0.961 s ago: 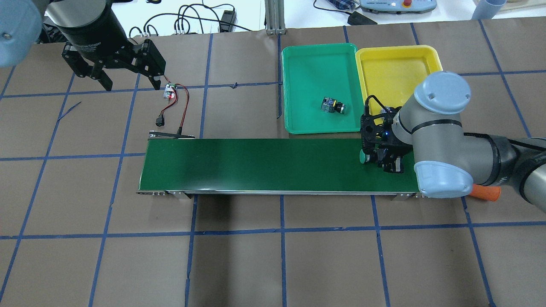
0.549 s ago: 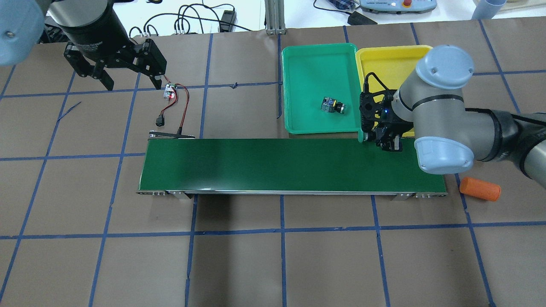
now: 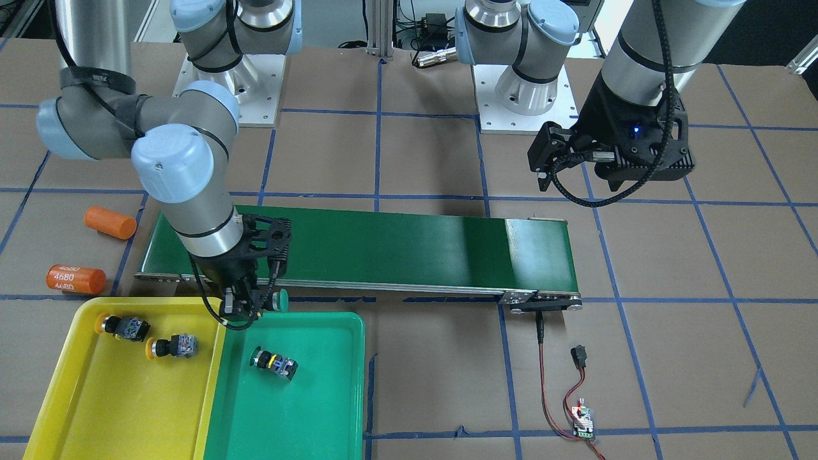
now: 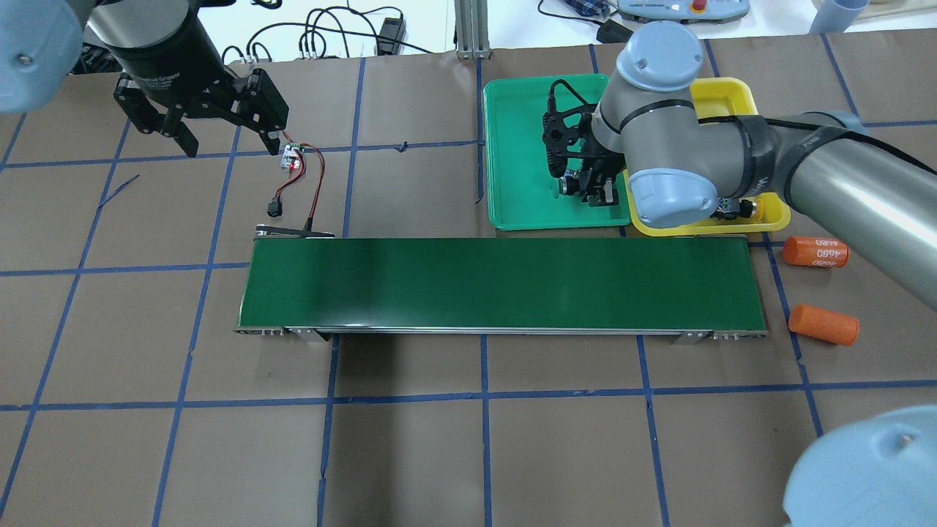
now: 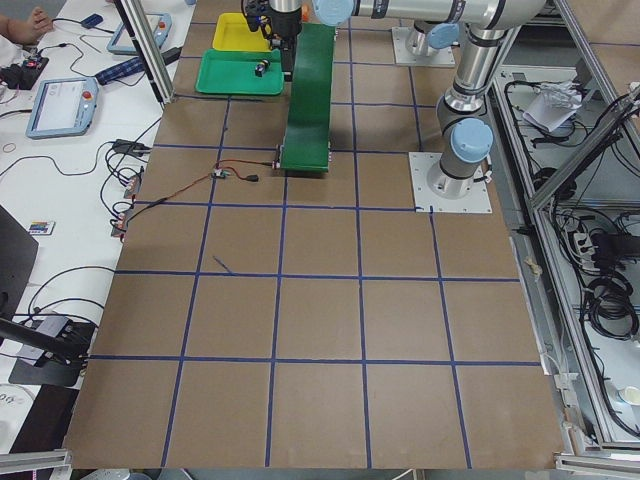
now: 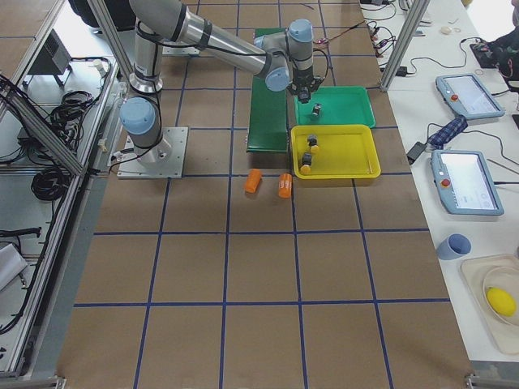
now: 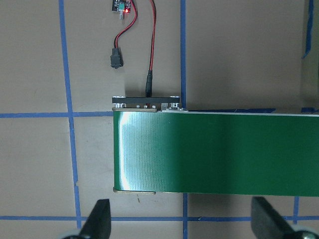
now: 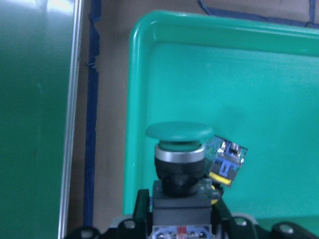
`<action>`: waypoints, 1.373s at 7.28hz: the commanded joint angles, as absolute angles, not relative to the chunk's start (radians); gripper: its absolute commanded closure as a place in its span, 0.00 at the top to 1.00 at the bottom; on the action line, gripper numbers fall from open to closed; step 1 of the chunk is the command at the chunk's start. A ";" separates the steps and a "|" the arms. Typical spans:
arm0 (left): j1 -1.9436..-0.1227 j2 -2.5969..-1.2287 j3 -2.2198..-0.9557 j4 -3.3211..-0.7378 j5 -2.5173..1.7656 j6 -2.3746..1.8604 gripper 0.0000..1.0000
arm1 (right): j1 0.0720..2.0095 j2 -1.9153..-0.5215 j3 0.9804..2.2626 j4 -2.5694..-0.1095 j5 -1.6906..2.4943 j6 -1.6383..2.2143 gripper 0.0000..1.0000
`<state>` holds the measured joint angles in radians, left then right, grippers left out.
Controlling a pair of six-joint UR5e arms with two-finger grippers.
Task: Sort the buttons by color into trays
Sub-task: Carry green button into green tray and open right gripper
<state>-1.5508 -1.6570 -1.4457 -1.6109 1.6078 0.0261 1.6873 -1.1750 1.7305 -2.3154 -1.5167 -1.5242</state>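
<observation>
One orange cylinder (image 4: pixel 815 251) reads "4680". The right gripper (image 4: pixel 585 187) pinches a green-capped button (image 8: pixel 179 149) by its blocky body. The button's long axis runs across the fingers, cap pointing out to one side, above the green tray (image 4: pixel 516 146) near the rim beside the belt (image 4: pixel 498 285). Another button (image 3: pixel 273 363) lies on its side in that tray. The left gripper (image 4: pixel 230 144) hangs spread and empty over the tabletop (image 4: pixel 439 439).

We see green-cap button (image 8: pixel 179 149) held sideways over green tray (image 3: pixel 319 409) near robot-side edge, second button (image 3: pixel 275 363) lying inside; two yellow-cap buttons (image 3: pixel 121 326) (image 3: pixel 171 345) lying at yellow tray (image 3: pixel 96 409) robot-side end
</observation>
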 commanded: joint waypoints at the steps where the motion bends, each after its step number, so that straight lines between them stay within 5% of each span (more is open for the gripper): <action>1: -1.551 -1.658 -1.445 -1.611 1.608 0.026 1.00 | 1.770 -1.102 1.654 -2.315 -1.520 -1.468 0.24; 2: -1.549 -1.660 -1.448 -1.611 1.608 0.025 1.00 | 1.769 -1.098 1.652 -2.315 -1.526 -1.473 0.40; 3: -1.549 -1.654 -1.453 -1.611 1.612 0.026 1.00 | 1.763 -1.098 1.651 -2.300 -1.528 -1.473 0.99; 6: -1.549 -1.663 -1.442 -1.609 1.614 0.026 1.00 | 1.749 -1.126 1.648 -2.258 -1.531 -1.476 1.00; 10: -1.549 -1.658 -1.439 -1.609 1.614 0.026 1.00 | 1.709 -1.371 1.661 -1.957 -1.566 -1.436 1.00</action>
<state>-1.5505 -1.6610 -1.4394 -1.6091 1.6137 0.0261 1.7123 -1.2835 1.6585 -2.0660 -1.5595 -1.4552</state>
